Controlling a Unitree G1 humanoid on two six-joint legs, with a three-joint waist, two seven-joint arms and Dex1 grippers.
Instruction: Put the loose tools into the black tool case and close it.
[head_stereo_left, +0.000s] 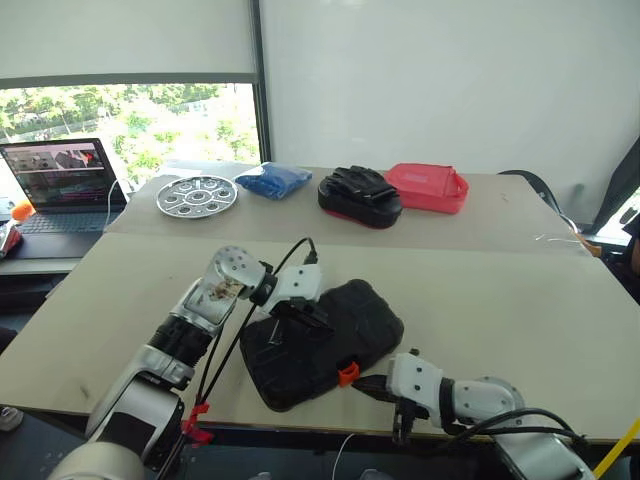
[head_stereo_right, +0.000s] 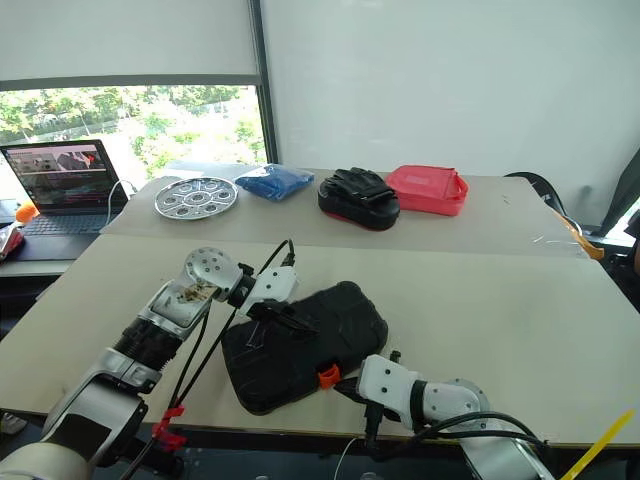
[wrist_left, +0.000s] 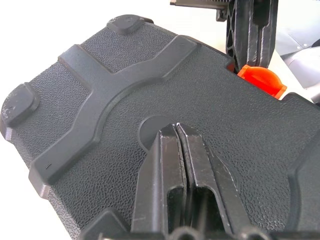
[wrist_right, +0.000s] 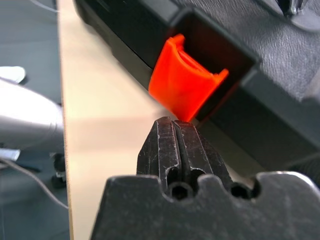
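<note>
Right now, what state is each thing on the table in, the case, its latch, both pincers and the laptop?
black tool case: lid down, flat on the table.
orange latch: sticking out, not snapped flat.
left pincer: shut, tips on the case lid.
right pincer: shut, tips at the latch.
laptop: open, screen lit.

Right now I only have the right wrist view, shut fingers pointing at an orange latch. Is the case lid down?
Observer: Yes, the case lies closed on the near table.
Operator: Where is the left gripper?
Observer: The left gripper is shut, its tips resting on the lid.
Operator: Any tools left out?
Observer: None that I can see. The far table holds a silver tray, a blue bag, a black bundle and a red pouch.
</note>
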